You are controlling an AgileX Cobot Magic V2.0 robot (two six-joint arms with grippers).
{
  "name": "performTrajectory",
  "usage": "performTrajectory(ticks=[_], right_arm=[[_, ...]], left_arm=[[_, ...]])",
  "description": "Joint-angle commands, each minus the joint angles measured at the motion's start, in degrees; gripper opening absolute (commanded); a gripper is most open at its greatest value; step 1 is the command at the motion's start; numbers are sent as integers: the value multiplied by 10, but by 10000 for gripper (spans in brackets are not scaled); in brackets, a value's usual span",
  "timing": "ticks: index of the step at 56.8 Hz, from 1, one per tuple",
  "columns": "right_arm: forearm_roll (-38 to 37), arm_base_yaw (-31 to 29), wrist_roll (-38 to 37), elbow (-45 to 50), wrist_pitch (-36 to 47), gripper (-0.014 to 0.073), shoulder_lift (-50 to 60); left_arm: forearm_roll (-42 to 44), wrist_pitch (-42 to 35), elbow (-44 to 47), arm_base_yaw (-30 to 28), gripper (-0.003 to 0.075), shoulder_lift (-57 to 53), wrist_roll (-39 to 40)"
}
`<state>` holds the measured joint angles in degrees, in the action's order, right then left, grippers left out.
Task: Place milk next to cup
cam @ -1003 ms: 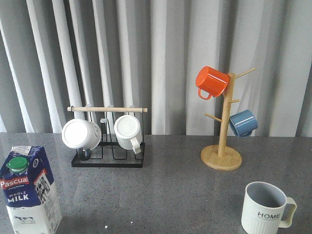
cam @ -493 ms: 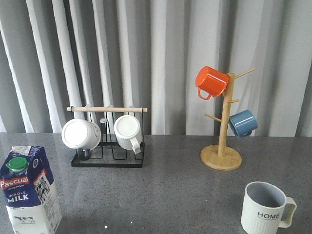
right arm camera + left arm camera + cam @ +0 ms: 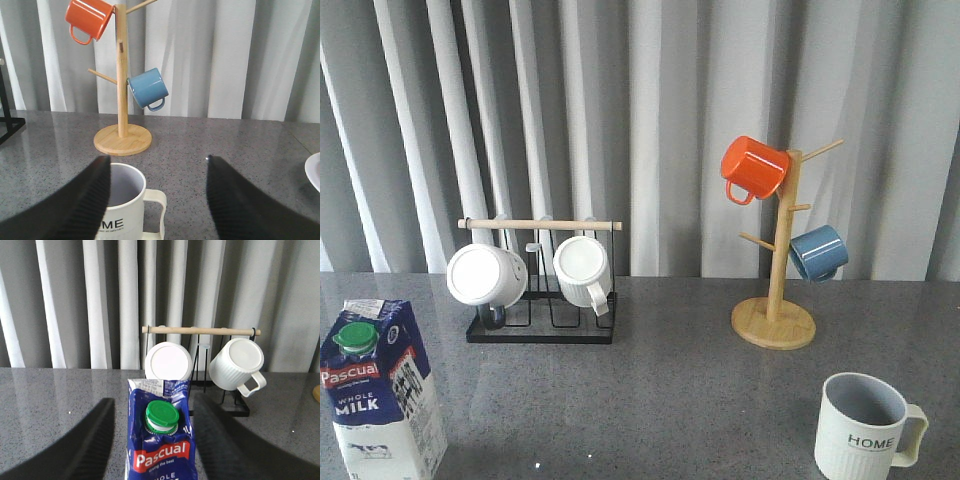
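The milk [image 3: 380, 395] is a blue and white carton with a green cap and a red "Pascual" label. It stands upright at the table's front left. In the left wrist view the milk [image 3: 161, 440] sits between the open fingers of my left gripper [image 3: 152, 412], with a gap on each side. The cup [image 3: 865, 427], off-white and smooth with "HOME" lettering, stands at the front right. In the right wrist view the cup [image 3: 127, 207] is partly behind one finger of my open right gripper [image 3: 156, 167], its handle in the gap. No gripper shows in the front view.
A black rack with a wooden bar [image 3: 542, 290] holds two plain white mugs at the back left. A wooden mug tree [image 3: 775, 300] carries an orange mug [image 3: 753, 168] and a blue mug [image 3: 818, 252]. A white plate edge [image 3: 314, 172] shows in the right wrist view.
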<state>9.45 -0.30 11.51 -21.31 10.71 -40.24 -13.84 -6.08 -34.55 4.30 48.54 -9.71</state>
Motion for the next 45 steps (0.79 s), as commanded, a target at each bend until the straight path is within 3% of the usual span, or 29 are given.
performTrajectory(ticks=[1,8,15,45], right_arm=[[-8,1,5,-21,41,580,-1],[-7,1,5,-21,43,597,-1],[-7,1,8,-21,40,578,-15],[-8,1,30,-12,97,559,-190]], left_arm=[[-4,-23,-20,3,581,-1,5],[-4,-9,-20,3,704,-1,5],[-4,-5,-20,3,722,-1,5],[-4,7,-20,3,554,-1,5]])
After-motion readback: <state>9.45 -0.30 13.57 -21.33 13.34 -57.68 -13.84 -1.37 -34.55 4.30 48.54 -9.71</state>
